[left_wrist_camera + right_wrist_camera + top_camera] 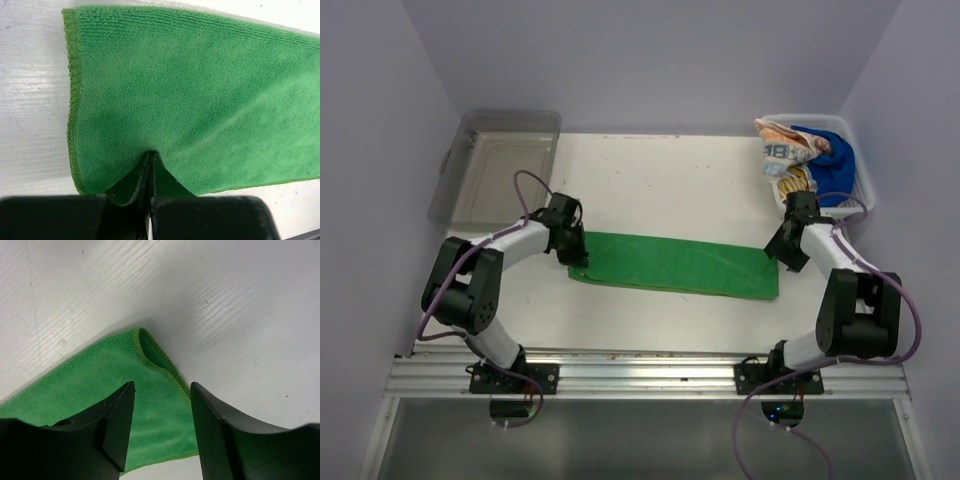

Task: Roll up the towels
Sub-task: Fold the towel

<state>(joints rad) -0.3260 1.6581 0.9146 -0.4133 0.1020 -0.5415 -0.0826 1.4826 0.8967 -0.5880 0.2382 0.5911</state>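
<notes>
Towel of bright green terry cloth (pixel 675 265), a long strip flat on white bench (pixel 660 180) — left end clenched in left end effector (pixel 148 165). Right end effector (pixel 161 389) released, jaws parted above right corner.

Green towel (pixel 675 265): plain bright green terry with a stitched hem. It is folded into a long, narrow strip and lies flat on the table (pixel 660 180), running left to right. Its left end is pinched up into a small ridge by the left gripper (pixel 577 252). At its right corner, two layers show, the upper edge slightly curled.

Orange-and-white towel (pixel 782 140), blue towel (pixel 835 160), yellow-tan towel (pixel 795 180): crumpled and heaped together in the basket (pixel 865 185) at the far right, well apart from the green towel.
</notes>
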